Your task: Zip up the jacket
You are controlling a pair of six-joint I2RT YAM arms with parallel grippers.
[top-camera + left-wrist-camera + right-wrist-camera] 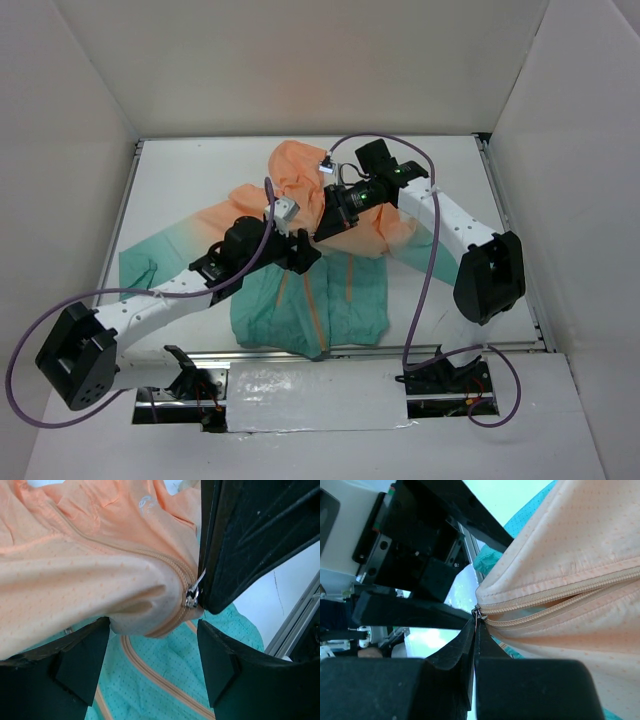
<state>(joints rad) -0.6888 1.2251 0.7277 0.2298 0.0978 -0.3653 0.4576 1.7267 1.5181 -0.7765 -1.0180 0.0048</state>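
Note:
The jacket (355, 300) lies spread on the table, orange at the back and teal toward the near hem. Its orange chest (75, 580) is lifted off the teal part (165, 680). My right gripper (322, 228) (476, 619) is shut on the metal zipper pull (191, 596) (477, 612), where the two pale zipper tracks (555, 600) meet. My left gripper (303, 252) (150, 632) is open just beside it. Its fingers (80, 665) straddle a hanging orange fold over the teal fabric without clamping it.
White walls box in the table (190, 190) on three sides. Metal rails (510, 230) run along its edges. A white taped strip (315, 395) lies between the arm bases. Purple cables (425, 290) loop off both arms. One teal sleeve (145, 265) reaches left.

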